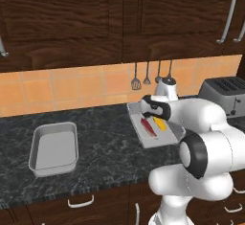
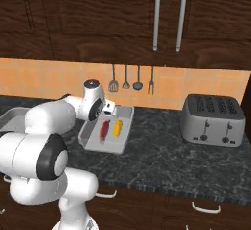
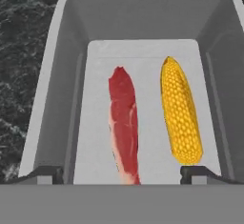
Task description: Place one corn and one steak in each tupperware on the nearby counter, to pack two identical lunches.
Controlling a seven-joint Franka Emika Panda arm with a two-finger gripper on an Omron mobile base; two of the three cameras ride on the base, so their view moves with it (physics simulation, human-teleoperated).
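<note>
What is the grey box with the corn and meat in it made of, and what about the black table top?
The tupperware looks like plastic: plain light grey, matte, with smooth rounded corners and no shine, though a rendered picture can't settle it. The counter looks like polished stone: black with pale grey veins like marble. The corn and steak lie side by side inside.

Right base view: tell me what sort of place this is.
A rendered home kitchen, by the look of it: a black marbled counter under dark wooden cabinets, a silver four-slot toaster and cooking utensils hanging on an orange tiled backsplash.
</note>
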